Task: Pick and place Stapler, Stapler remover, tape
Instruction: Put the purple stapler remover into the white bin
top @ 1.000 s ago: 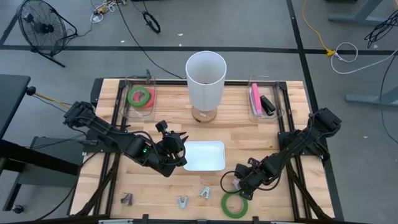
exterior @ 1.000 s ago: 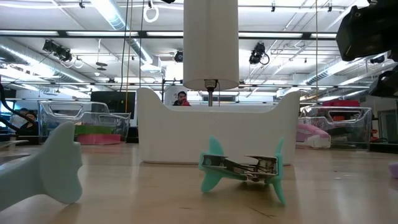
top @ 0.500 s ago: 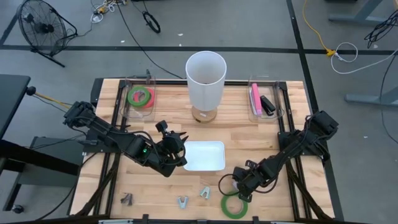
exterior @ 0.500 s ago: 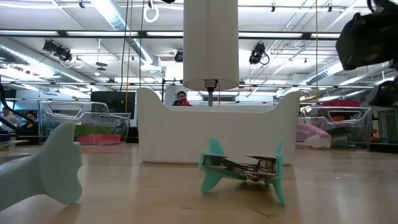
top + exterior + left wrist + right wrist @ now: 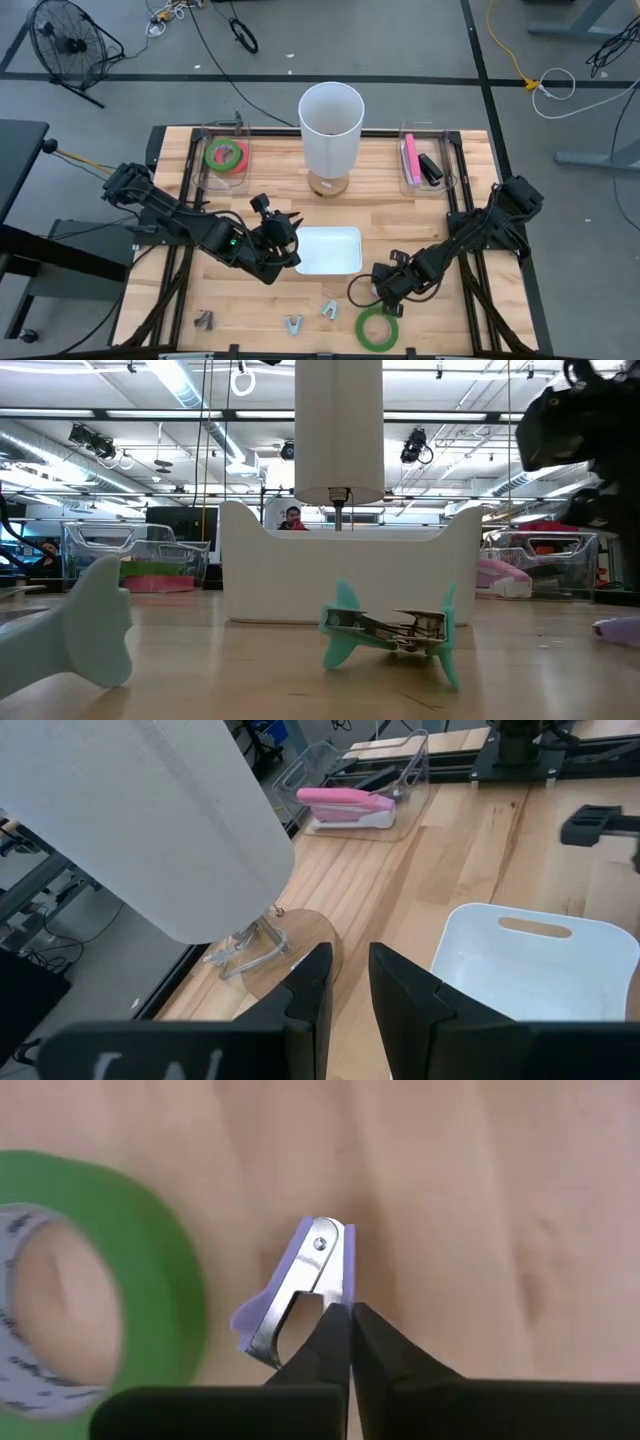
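High view is showing the wooden surface (image 5: 420, 215) with a white tray (image 5: 328, 250) near its middle, which is serving as the landmark. The right gripper (image 5: 385, 291) is sitting low just right of the tray, toward the near edge, its jaws pressed fully together. In the right wrist view those closed jaws are meeting at the edge of a purple staple remover (image 5: 296, 1295) — whether they are actually pinching it or only touching it cannot be told. A green tape roll (image 5: 377, 327) is lying flat just beside that remover, on the near side of the tray. The left gripper (image 5: 283, 236) is hovering at the tray's left edge, jaws only slightly apart and holding nothing. Nearer than the tray, two teal staple removers (image 5: 329, 309) are lying on the surface, and a grey one (image 5: 204, 320) is sitting further left. Beyond the tray a tall white cylinder (image 5: 331, 125) is standing on its base, flanked by a clear bin with another green tape roll (image 5: 226, 154) on its left and a clear bin with a pink stapler (image 5: 410, 159) on its right.
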